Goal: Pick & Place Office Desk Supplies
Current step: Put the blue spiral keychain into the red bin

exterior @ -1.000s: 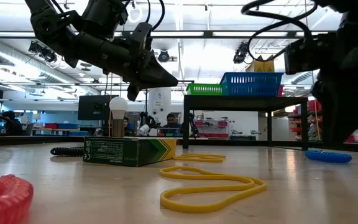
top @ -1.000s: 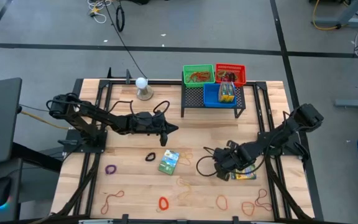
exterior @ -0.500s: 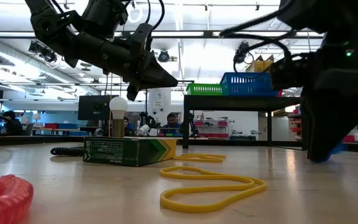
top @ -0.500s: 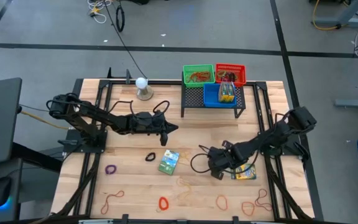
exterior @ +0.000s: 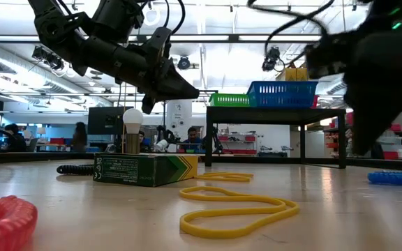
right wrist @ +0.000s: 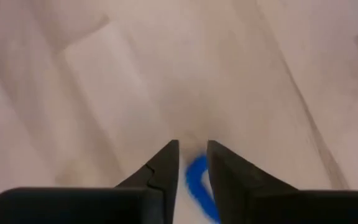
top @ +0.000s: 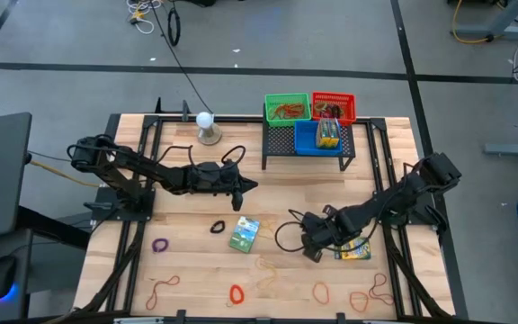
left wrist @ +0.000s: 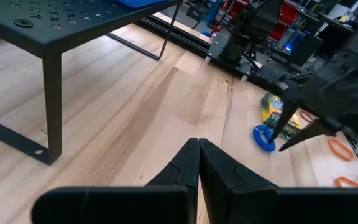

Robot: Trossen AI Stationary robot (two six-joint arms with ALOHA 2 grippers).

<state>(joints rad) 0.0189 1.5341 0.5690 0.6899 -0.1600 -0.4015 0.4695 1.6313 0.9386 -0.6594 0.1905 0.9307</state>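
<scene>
Two dark robot arms over a wooden table (top: 196,270).

Right arm reaches in from the table's right edge, stretched low toward the middle, wrist angled down. Right gripper (right wrist: 191,163) points at the wood w/ fingers a narrow gap apart. A small blue loop (right wrist: 199,186) lies on the table in that gap, just under the tips; can't tell if the fingers touch it or grip it. In the left wrist view the same loop (left wrist: 264,137) lies flat on the wood, right beside the right gripper's tips, w/ a yellow crayon box (left wrist: 277,109) just behind it.

Left arm extends from the left side toward mid-table, held level above the surface. Left gripper (left wrist: 198,163) has fingers pressed together, nothing between them, tips aimed toward the right arm.

Below and ahead of the left fingertips, a green crayon box (top: 244,233) lies flat. Yellowish rubber bands (exterior: 236,206) sit near it. A red loop (top: 236,293) and a purple loop (top: 160,244) lie apart nearer the front edge
</scene>
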